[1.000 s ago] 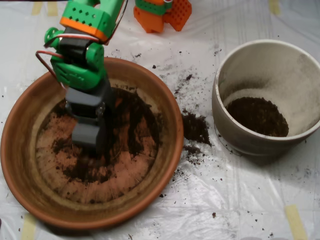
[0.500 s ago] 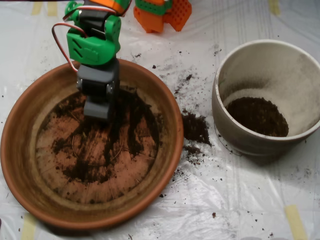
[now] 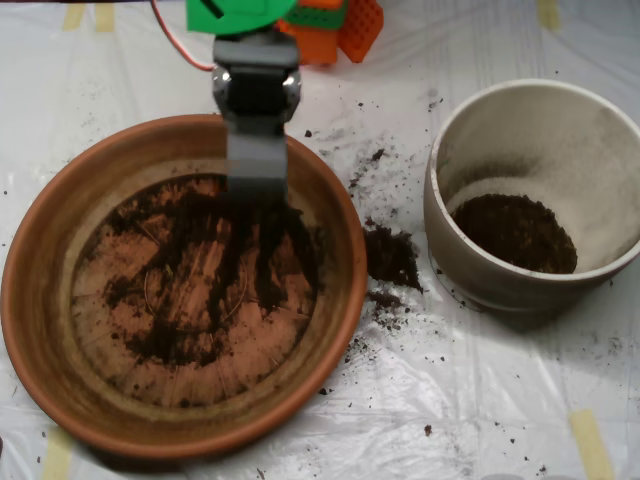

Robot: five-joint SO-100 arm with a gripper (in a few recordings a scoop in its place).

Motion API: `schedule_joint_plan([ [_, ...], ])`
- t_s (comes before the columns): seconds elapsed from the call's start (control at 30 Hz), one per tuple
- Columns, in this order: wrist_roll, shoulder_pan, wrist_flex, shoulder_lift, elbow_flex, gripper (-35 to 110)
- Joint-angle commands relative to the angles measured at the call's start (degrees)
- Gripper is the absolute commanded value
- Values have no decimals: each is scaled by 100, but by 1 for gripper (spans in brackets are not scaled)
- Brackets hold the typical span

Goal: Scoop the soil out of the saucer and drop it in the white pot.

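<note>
- The grey clamshell gripper [image 3: 256, 170] hangs over the 12 o'clock rim of the large, shallow terracotta saucer [image 3: 40, 300]; its shells look closed, and any load inside is hidden.
- Dark, crumbly soil [image 3: 215, 265] lies in thin streaks across the saucer's bottom, much of which is bare.
- At 3 o'clock from the saucer, the deep off-white ceramic pot [image 3: 470, 130] already holds a dark mound.
- A spilled clump [image 3: 390, 255] sits on the plastic-covered desk [image 3: 480, 400] between them.
- Judged from this, the job is partly done; the streaks remain.
</note>
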Motion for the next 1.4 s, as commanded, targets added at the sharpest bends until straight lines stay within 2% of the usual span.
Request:
schedule_joint_plan([
  [0.0, 0, -598, 413, 870, -712, -1],
  [0.23, 272, -1942, 1055, 782, -1652, -1],
  [0.63, 202, -3551, 2338, -2118, -5001, -1],
  [0.77, 202, -3779, 2751, -2813, -5730, 5],
  [0.8, 237, -3814, 2883, -2997, -5889, 10],
  [0.87, 44, -3990, 3138, -3208, -6038, 36],
  [0.9, 53, -4052, 3164, -3217, -5977, 41],
  [1.17, 167, -4061, 3155, -3129, -5880, 43],
  [1.37, 598, -3322, 2988, -2610, -5774, 44],
])
